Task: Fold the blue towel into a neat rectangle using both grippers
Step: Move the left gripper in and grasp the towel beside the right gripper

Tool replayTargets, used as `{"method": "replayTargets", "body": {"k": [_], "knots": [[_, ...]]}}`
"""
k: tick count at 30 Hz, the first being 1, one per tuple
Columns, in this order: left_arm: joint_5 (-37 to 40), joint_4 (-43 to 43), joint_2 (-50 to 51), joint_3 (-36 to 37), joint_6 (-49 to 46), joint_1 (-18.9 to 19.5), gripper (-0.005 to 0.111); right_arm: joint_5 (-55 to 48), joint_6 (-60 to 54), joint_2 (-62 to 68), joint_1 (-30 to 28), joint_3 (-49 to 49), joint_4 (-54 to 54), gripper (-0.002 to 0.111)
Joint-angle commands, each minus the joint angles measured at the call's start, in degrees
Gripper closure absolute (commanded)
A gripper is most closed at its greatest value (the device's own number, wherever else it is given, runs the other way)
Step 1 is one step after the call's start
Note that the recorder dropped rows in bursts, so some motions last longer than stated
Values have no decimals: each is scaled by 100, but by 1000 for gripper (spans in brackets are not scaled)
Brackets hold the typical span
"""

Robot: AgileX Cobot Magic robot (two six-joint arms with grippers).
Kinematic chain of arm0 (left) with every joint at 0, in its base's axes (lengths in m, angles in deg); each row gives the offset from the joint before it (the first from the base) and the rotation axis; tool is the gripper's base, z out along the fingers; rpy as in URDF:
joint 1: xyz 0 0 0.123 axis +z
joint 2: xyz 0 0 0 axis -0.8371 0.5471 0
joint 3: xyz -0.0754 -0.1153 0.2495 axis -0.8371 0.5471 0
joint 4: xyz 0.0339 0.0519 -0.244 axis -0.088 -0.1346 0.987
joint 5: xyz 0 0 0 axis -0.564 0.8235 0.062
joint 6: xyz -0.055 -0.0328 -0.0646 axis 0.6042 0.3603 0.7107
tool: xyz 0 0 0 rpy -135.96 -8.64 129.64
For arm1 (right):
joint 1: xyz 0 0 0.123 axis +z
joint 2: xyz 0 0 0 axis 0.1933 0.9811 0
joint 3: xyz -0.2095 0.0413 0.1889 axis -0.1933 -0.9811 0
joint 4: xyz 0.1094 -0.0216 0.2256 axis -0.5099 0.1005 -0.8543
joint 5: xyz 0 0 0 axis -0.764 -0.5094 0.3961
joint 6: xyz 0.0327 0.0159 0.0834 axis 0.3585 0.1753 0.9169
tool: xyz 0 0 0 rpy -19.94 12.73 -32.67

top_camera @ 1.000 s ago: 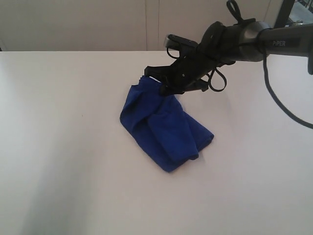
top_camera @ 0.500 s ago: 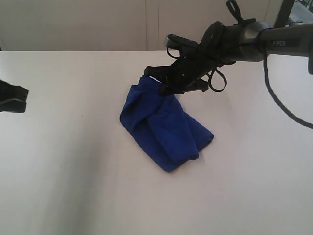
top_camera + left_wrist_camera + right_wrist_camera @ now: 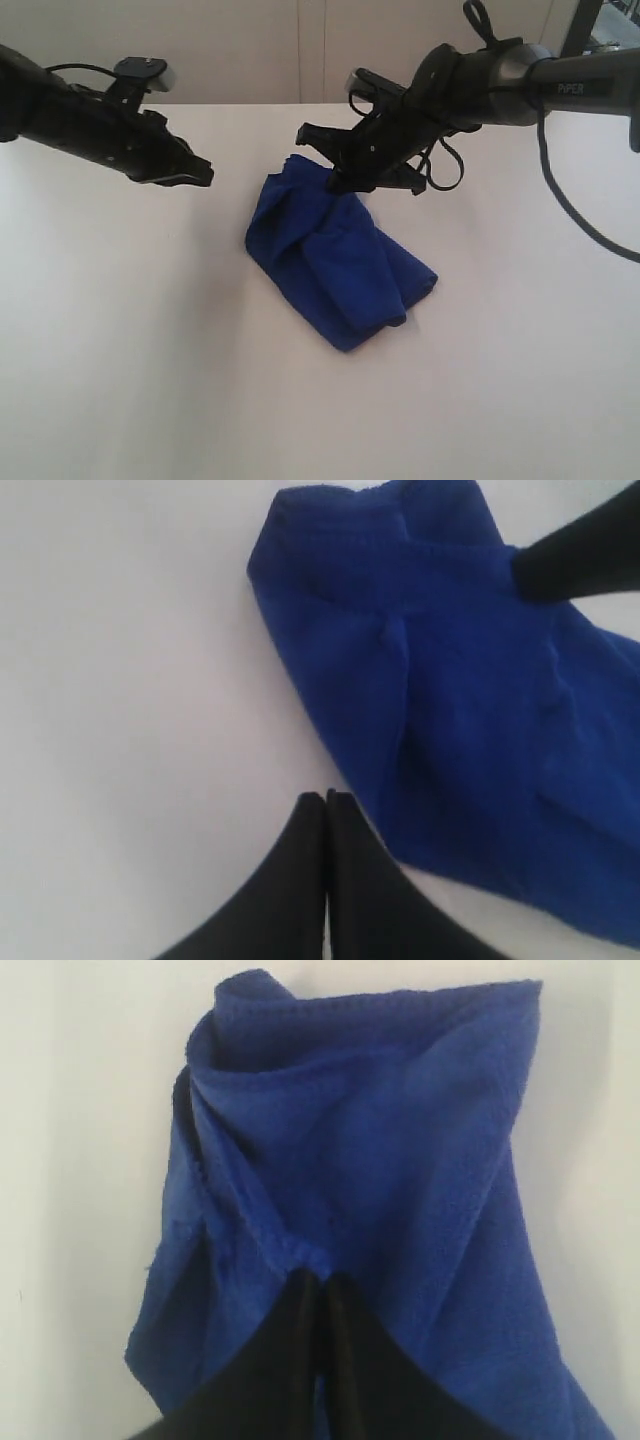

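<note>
Listing from the near edge backward.

1. White table (image 3: 120, 400). Its near half was bare; it carried only the cloth.

2. Blue towel (image 3: 335, 265). It lay about midway between the left and right edges, a little toward the far edge. It was bunched rather than flat. The near end rested on the table as a thick rounded fold, with several layers lapped over one another. Judged far from a neat rectangle: the layers would want opening and squaring before any clean fold.

3. Right gripper (image 3: 318, 1278), on the arm lettered PIPER, reaching in from the far right corner. Its fingers were pinched tight on a gathered ridge at the towel's far end, where the cloth rose to a peak. It was held so, presumably, to raise that end and let the layers hang straight. Whether the far end was quite clear of the table could not be told from these views.

4. Left gripper (image 3: 203, 172). It hovered above bare table toward the left edge, level with the towel's far end and apart from it. Its fingers were pressed together with nothing between them, and its tips were aimed at the towel's side edge. By judgement it was placed to take a second corner, and would have to open first.

5. Black cable (image 3: 585, 220), looping off the right arm near the right edge.

6. Pale wall (image 3: 200, 50), beyond the far edge.
</note>
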Motion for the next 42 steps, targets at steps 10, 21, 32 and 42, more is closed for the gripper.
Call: {"method": "replayTargets", "body": {"k": [10, 21, 32, 42], "knots": [[285, 419, 1311, -1527, -528, -521, 68, 178, 451, -8, -26, 28, 176, 108], [-5, 419, 1747, -1730, -682, -790, 64, 178, 487, -8, -26, 28, 176, 108], [-174, 463, 1815, -1730, -851, -816, 89, 156, 488, -8, -26, 28, 176, 108], [58, 446, 1304, -1730, -377, -690, 107, 156, 377, -97, -26, 28, 203, 108]]}}
